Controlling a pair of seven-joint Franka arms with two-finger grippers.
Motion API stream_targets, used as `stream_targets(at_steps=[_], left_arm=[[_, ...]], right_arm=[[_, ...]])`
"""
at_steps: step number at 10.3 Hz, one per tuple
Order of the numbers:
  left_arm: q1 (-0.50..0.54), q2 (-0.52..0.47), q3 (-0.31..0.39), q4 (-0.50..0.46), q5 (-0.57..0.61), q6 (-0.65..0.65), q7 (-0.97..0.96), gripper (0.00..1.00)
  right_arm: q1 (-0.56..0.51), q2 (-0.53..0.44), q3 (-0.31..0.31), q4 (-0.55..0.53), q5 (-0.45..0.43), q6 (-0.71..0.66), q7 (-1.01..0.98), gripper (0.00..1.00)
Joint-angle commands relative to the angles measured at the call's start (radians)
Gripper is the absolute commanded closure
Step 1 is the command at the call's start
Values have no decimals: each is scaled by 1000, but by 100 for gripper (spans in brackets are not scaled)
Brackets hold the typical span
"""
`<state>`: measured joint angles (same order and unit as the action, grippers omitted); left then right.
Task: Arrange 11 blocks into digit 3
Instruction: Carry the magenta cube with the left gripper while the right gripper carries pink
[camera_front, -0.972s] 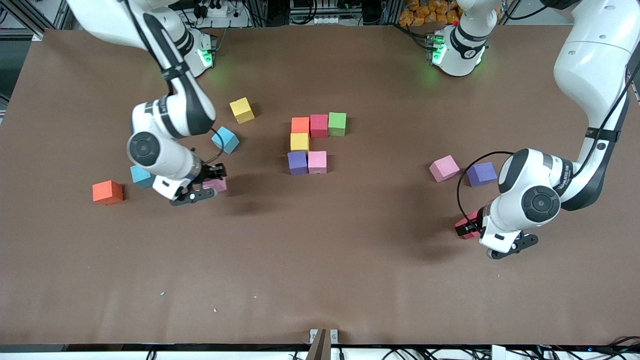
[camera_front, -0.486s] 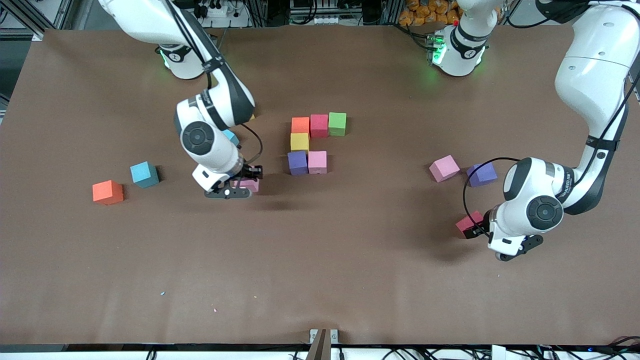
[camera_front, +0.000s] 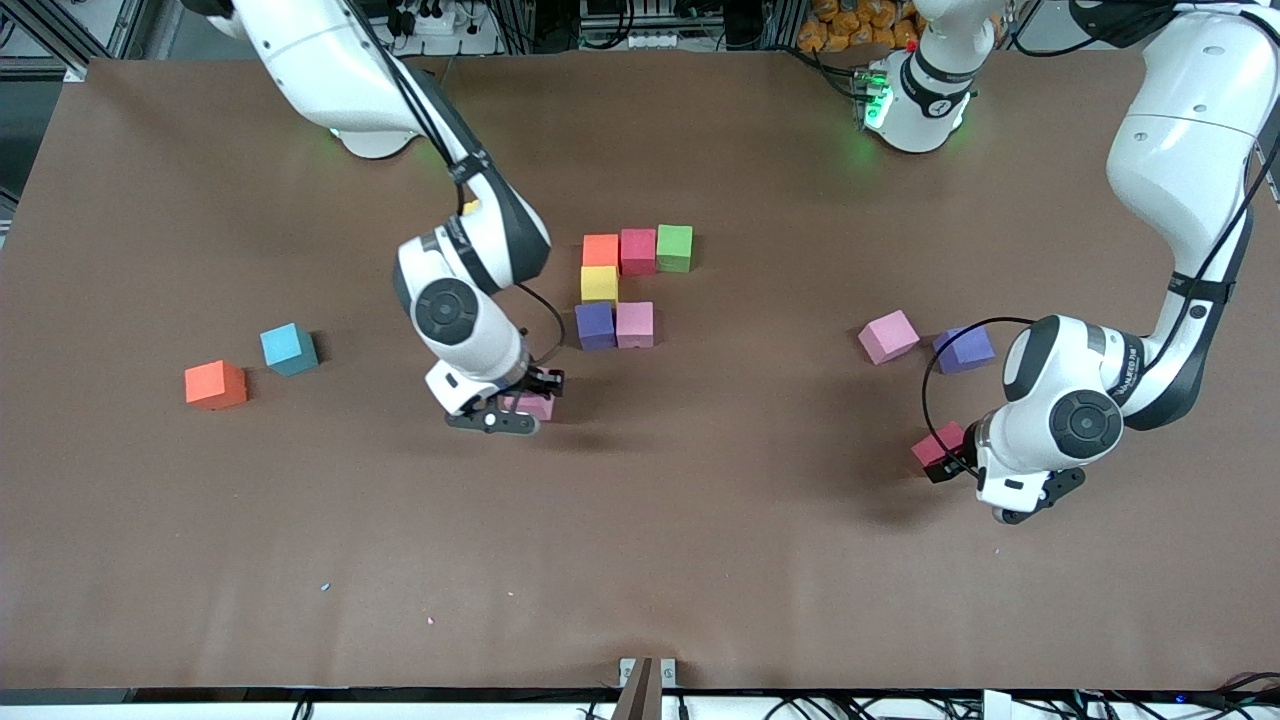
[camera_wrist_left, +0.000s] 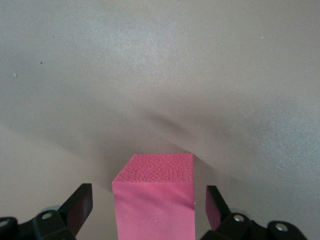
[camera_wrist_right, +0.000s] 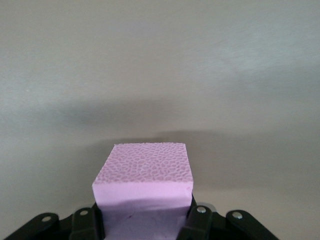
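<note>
Nearest you, the left gripper (camera_front: 945, 462) sits low over the table (camera_front: 640, 560) toward the left arm's end, jaws spread wide around a red block (camera_wrist_left: 154, 197); in the left wrist view there's a gap on both sides, so nothing is gripped.

Next, the right gripper (camera_front: 528, 397) is over the table mid-way, a bit nearer the camera than the part-built digit 3 (camera_front: 630, 285). Its jaws are clamped on a pink block (camera_wrist_right: 145, 180), both fingers pressed against its sides.

Loose blocks: orange block (camera_front: 215, 385) and blue block (camera_front: 289, 349) lie close together toward the right arm's end. Another pink block (camera_front: 888, 336) and a purple block (camera_front: 963, 349) lie near each other toward the left arm's end.

The digit so far, 6 cubes touching: purple + pink in the nearest row, yellow above the purple, then orange, red, green in the farthest row.
</note>
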<state>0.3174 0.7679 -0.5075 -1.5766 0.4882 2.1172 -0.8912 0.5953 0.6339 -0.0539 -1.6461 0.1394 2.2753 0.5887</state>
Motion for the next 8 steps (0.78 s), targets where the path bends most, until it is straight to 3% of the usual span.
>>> stream_targets(at_steps=[1, 4, 8], left_arm=[[2, 10, 1, 0, 0, 14, -17, 27], [-3, 22, 3, 0, 9, 14, -25, 27], [-9, 22, 1, 0, -19, 14, -55, 89]], right_arm=[[21, 70, -7, 104, 29, -45, 37, 100], [47, 121, -9, 175, 57, -92, 40, 100], [75, 138, -7, 175, 60, -94, 37, 100]])
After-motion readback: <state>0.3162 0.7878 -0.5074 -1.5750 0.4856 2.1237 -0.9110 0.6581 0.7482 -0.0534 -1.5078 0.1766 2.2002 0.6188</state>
